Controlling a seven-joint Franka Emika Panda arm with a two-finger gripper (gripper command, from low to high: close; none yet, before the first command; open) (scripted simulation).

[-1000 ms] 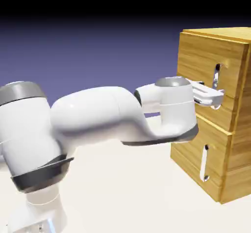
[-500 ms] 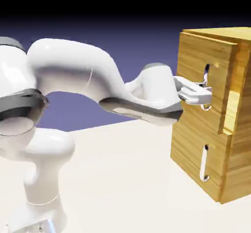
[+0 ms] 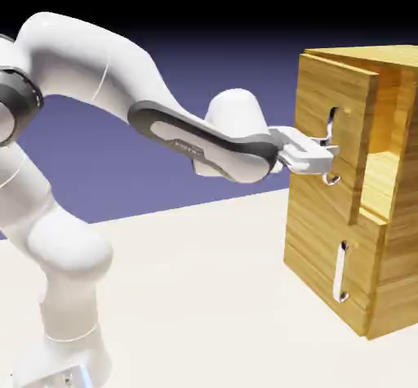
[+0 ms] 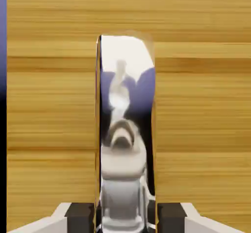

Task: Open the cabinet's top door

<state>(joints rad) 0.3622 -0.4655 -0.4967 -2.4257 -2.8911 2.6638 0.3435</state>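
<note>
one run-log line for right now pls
task: open top door | top door: ajar, not fully open | claw: shut on top door's handle | lower door: closed

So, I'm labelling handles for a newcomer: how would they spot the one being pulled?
Find the tall wood-grain cabinet at the exterior view's right. Its upper door stands ajar, with a vertical silver handle on its front. The gripper is closed on that one; the lower panel's matching handle is untouched.
</note>
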